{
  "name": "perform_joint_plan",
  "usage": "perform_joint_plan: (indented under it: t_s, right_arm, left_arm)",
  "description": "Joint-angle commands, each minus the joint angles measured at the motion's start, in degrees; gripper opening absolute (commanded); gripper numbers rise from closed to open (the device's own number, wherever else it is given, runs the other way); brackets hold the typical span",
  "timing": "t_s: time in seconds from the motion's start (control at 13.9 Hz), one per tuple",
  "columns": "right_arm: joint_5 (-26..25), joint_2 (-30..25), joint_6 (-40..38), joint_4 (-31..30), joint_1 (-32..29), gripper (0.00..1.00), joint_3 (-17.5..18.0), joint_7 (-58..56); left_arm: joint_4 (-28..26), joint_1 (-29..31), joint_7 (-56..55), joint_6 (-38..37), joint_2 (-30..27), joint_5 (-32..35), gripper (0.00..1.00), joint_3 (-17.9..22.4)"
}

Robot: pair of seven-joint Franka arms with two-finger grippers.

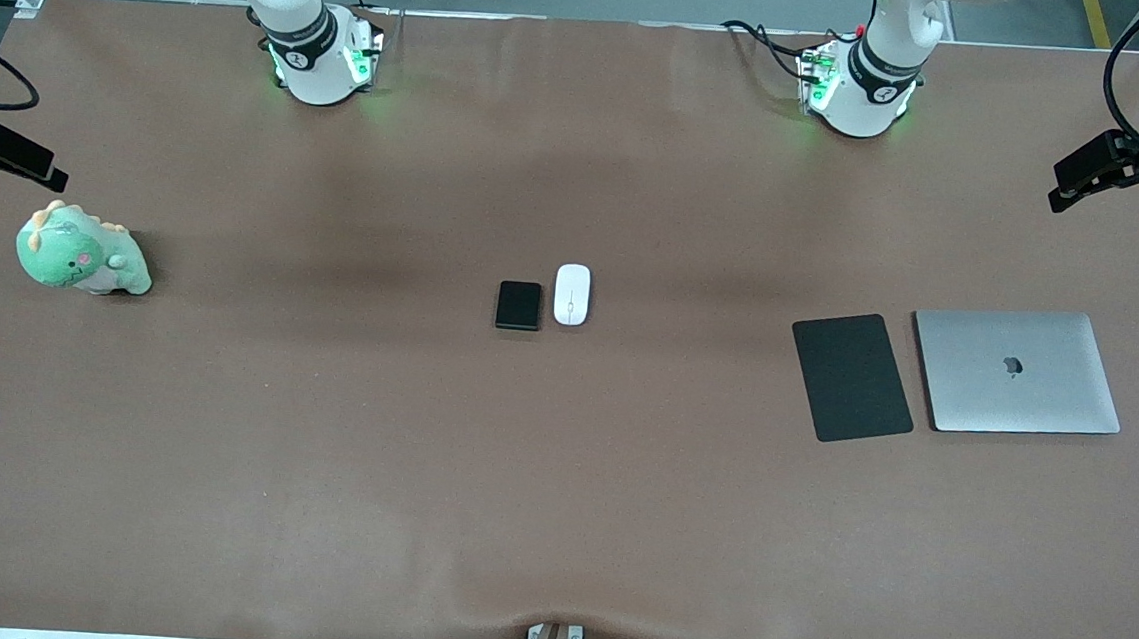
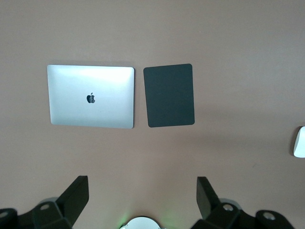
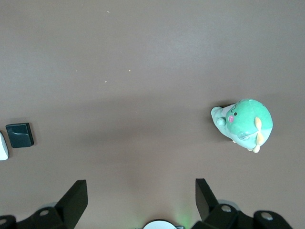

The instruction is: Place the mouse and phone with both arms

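Note:
The white mouse (image 1: 571, 294) and the black phone (image 1: 518, 305) lie side by side at the middle of the brown table (image 1: 320, 442), the phone toward the right arm's end. Both arms are raised, and their hands are at the side edges of the front view. My left gripper (image 2: 142, 183) is open and empty, high over the table; the mouse (image 2: 299, 142) shows at the edge of its wrist view. My right gripper (image 3: 141, 186) is open and empty, high over the table; the phone (image 3: 19, 135) and a sliver of the mouse (image 3: 2, 145) show in its wrist view.
A flat black mouse pad (image 1: 851, 376) and a closed silver laptop (image 1: 1015, 371) lie toward the left arm's end. A green plush dinosaur (image 1: 81, 253) sits toward the right arm's end. My black grippers (image 1: 0, 151) reach in over both table ends.

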Motion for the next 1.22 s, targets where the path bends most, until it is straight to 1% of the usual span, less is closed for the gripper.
perform_joint_plan:
  t_s: [0.0, 0.43, 0.72, 0.93, 1.15]
  right_arm:
    - [0.8, 0.0, -0.5, 0.2, -1.1, 1.0, 0.7, -0.3]
    - [0.8, 0.0, -0.5, 0.2, -1.0, 1.0, 0.7, -0.2]
    - [0.8, 0.0, -0.5, 0.1, -1.1, 1.0, 0.7, -0.2]
    - [0.8, 0.0, -0.5, 0.1, -1.1, 1.0, 0.7, -0.2]
    - [0.8, 0.0, -0.5, 0.1, -1.1, 1.0, 0.7, -0.2]
  left_arm:
    - [0.6, 0.4, 1.3, -0.7, 0.1, -0.3, 1.0, 0.0]
    - [0.7, 0.3, 1.0, -0.7, 0.4, -0.7, 1.0, -0.1]
    - [0.6, -0.8, 0.4, -0.7, 1.2, -0.7, 1.0, -0.7]
    - [0.5, -1.1, -0.4, -0.7, 2.0, -0.8, 1.0, -3.1]
    - [0.5, -1.2, -4.4, -0.5, 3.6, -0.9, 1.0, -6.7]
